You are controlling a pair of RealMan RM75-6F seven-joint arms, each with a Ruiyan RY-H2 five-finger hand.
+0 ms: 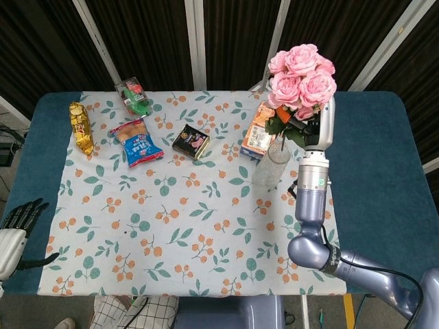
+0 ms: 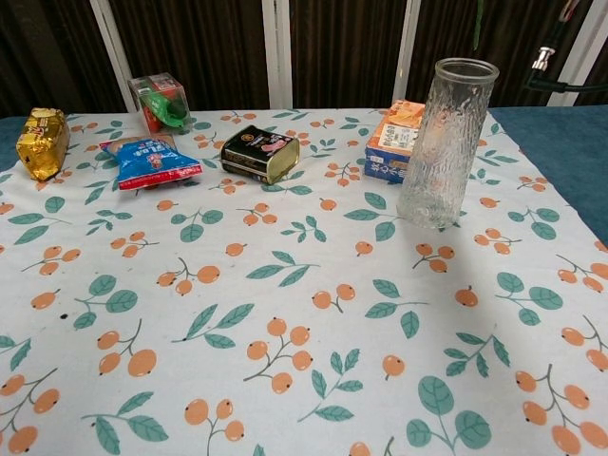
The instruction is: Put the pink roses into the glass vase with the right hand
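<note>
Right hand grips the pink roses by the stems in head view, blooms above it, glass vase just below and left, seemingly empty. Left hand idle, fingers apart, holding nothing. Chest view: vase upright, no stems inside, hand out of frame. Lowering and release remain.

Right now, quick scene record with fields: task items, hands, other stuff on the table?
roses: pink roses held up in the air, stems pointing down just over the vase mouth, not yet inside
vase: glass vase upright, empty, on floral tablecloth
right hand: just below the blooms, holding the bouquet
left hand: left hand at table's near-left edge, holding nothing
other items: orange carton, dark tin, blue snack bag, gold pouch, red-green pack
</note>
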